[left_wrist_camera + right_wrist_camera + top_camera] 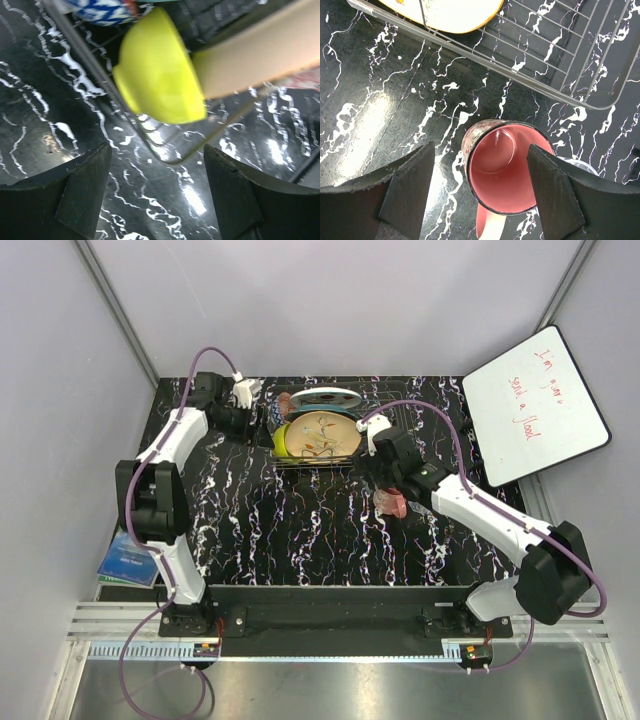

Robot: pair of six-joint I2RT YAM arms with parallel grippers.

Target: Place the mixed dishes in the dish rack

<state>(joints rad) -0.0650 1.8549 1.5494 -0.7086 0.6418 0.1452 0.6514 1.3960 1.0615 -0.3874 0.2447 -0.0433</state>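
Top external view: the rack [300, 462] sits at the table's [280, 540] 12 o'clock with dishes in it, and the mug [392, 502] stands outside, off its 5 o'clock corner.
In the rack the peach plate [322, 435] leans on edge, with the teal plate [325, 398] behind it at 12 o'clock. The lime bowl [160, 80] lies tipped on its side against the peach plate at 9 o'clock. The left fingers [85, 185] are spread and hold nothing, hovering at the rack's 9 o'clock side with the bowl ahead. The right fingers [407, 185] are spread wide above the upright mug, which shows between them with no contact visible. In the right wrist view the mug's handle points to 6 o'clock. A whiteboard [535, 405] leans at 2 o'clock, and a book [130, 562] lies off the table's 8 o'clock edge.
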